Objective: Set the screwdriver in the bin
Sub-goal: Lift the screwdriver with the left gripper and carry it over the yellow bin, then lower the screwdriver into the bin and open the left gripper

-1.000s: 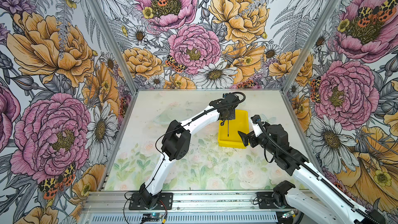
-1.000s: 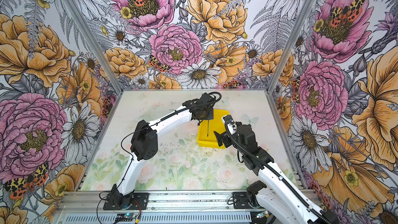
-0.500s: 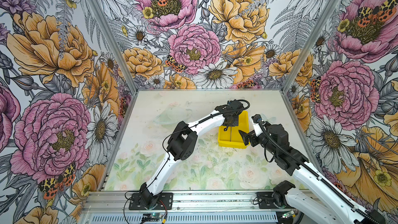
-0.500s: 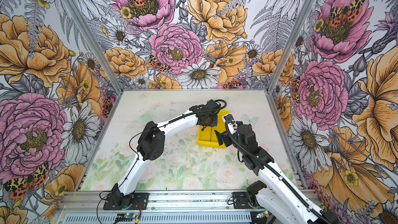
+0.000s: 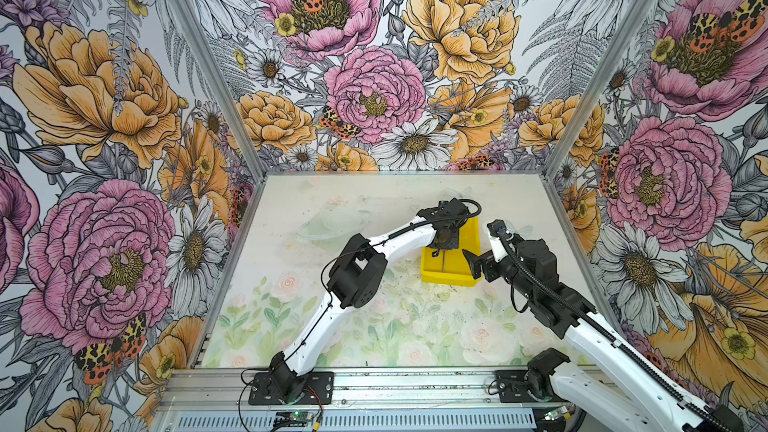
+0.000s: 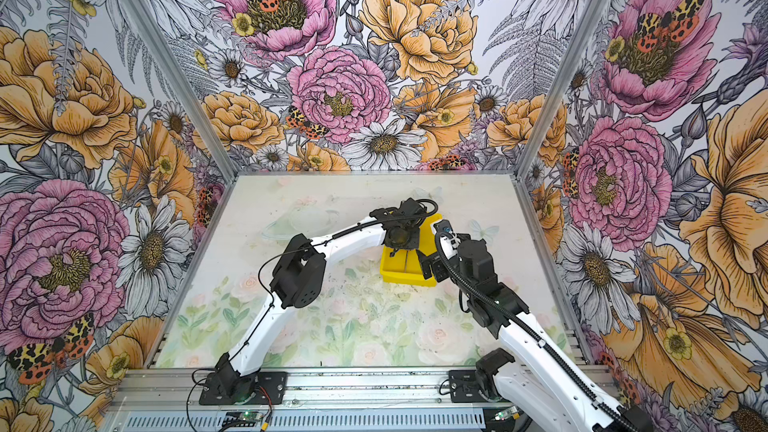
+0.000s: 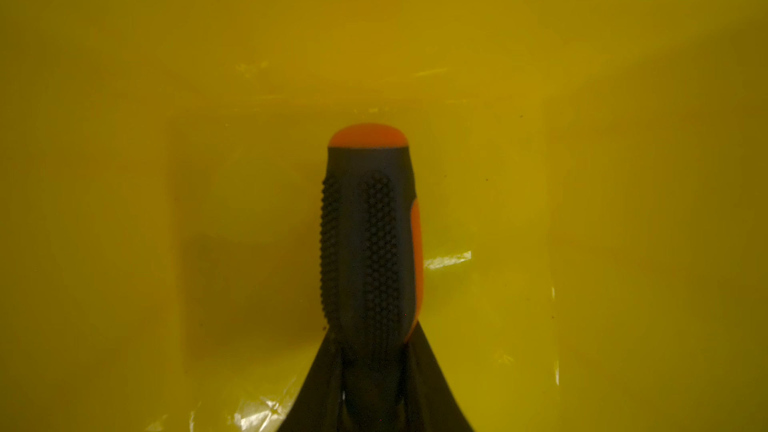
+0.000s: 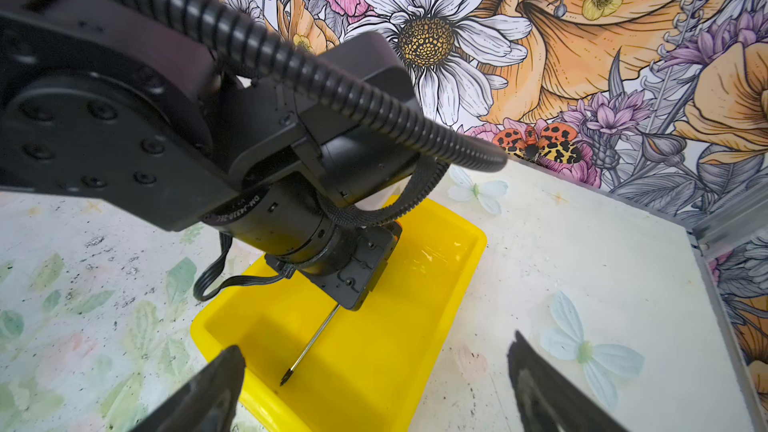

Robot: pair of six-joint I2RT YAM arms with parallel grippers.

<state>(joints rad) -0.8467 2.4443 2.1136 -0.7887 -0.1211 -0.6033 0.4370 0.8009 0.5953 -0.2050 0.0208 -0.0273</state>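
A: One tool: where, from a top view?
B: Screwdriver (image 5: 441, 258) inside the yellow bin (image 5: 446, 278), under the left hand (image 5: 444, 245).
A: Left wrist view?
B: Left hand pinching the dimpled, rubbery handle (image 7: 370, 234), the proper hold; likely light, rigid.
A: Right wrist view?
B: Thin steel shaft (image 8: 311, 342) slants toward the glossy plastic floor; right hand (image 8: 376, 342) spread, empty.
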